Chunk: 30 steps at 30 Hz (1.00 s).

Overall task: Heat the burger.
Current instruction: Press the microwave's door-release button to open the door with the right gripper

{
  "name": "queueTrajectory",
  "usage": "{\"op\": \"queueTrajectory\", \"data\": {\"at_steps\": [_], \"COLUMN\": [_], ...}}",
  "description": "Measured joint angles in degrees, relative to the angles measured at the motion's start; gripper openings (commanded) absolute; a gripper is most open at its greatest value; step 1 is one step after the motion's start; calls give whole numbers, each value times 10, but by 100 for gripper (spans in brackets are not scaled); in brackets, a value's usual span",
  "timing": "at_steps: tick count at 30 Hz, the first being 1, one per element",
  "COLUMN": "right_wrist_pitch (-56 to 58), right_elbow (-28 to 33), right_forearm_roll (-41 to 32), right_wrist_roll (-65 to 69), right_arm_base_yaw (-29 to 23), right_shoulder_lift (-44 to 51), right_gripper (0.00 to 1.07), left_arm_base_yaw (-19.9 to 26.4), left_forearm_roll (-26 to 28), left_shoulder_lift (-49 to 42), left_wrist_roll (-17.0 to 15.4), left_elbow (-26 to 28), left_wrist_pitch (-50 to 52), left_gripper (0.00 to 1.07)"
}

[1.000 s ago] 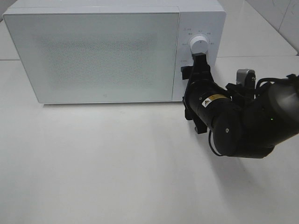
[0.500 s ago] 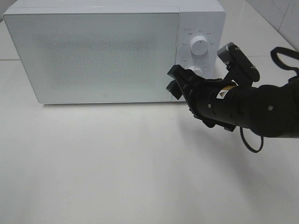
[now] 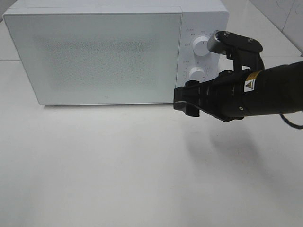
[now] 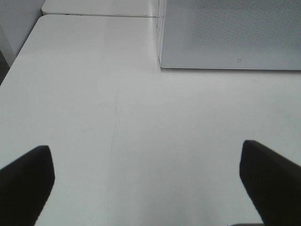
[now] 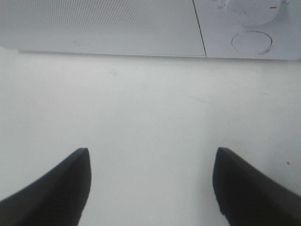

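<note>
Matte black along the right arm [image 3: 267,92] and right claw [image 3: 185,101]; marked with a yellow warning sticker [image 3: 247,86]; topped by a black cylinder [image 3: 216,41]; trailed by black cable [image 3: 291,121].

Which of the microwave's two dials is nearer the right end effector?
The lower dial, directly below the upper dial and just above the right end effector in the high view.

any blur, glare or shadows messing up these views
Exterior high view: even bright light, washed-out white table, a soft shadow under the right arm, no hard glare on the microwave. Left wrist view: the left tool is dark, soft-edged, out of focus. Right wrist view: the right tool is equally blurred.
</note>
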<state>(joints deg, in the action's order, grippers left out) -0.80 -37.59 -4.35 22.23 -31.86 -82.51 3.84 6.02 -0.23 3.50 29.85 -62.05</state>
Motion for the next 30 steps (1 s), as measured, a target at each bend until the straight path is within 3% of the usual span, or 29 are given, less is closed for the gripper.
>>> {"op": "queueTrajectory", "data": {"at_steps": [2, 7, 30], "right_wrist_pitch": [79, 203, 553], "right_elbow": [-18, -29, -30], "right_forearm_roll": [53, 95, 104], "right_wrist_roll": [-3, -4, -142], "right_arm_base_yaw": [0, 0, 0], "right_shoulder_lift": [26, 69, 319], "right_gripper": [71, 71, 71], "left_arm_base_yaw": [0, 0, 0], "left_forearm_roll": [0, 0, 0], "left_shoulder_lift": [0, 0, 0], "left_wrist_roll": [0, 0, 0], "left_elbow": [0, 0, 0], "left_wrist_pitch": [0, 0, 0], "left_gripper": [100, 100, 100]}}
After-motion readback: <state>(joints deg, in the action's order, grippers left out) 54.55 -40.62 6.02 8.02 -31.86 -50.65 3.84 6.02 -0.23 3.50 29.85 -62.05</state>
